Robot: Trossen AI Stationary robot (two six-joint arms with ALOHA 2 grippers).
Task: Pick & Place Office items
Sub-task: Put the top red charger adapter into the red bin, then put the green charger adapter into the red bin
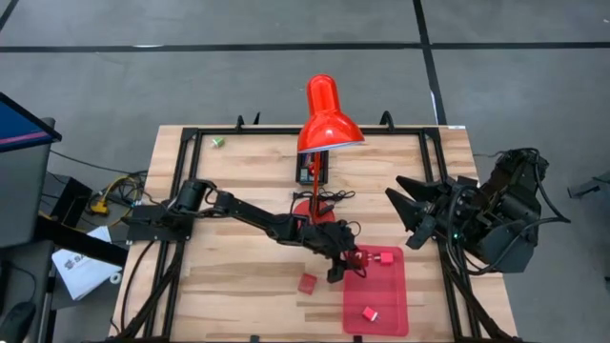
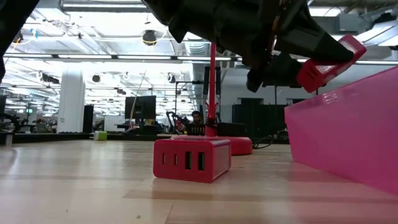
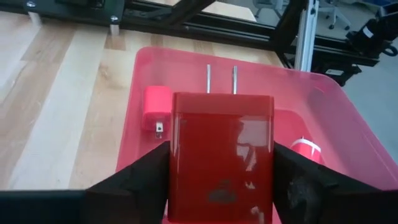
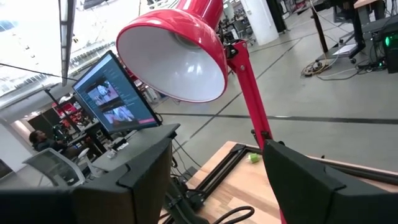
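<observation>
My left gripper (image 1: 349,259) reaches to the left rim of the pink tray (image 1: 377,326) and is shut on a red plug block (image 3: 222,149). The low view shows that block (image 2: 329,65) raised beside the tray wall (image 2: 348,124). A red block (image 1: 388,257) and a small pink one (image 1: 368,312) lie in the tray. Another red block with ports (image 2: 191,160) rests flat on the table (image 1: 307,283). A green piece (image 1: 217,142) lies near the far left corner. My right gripper (image 1: 412,208) waits open at the right, off the table surface. My left gripper pinches the red plug block by its two side faces (image 3: 180,155) between the two fingers (image 3: 140,177), with the metal prongs (image 3: 221,78) pointing away from the wrist. It slants down from the table's left. The block hangs lifted clear and tilted over the tray's left rim.
The red desk lamp (image 1: 326,114) stands at the table's middle, with its base (image 1: 315,208) and cable just behind my left arm. Black rails (image 1: 181,191) frame the table. Bare wood lies left of the tray and along the near edge.
</observation>
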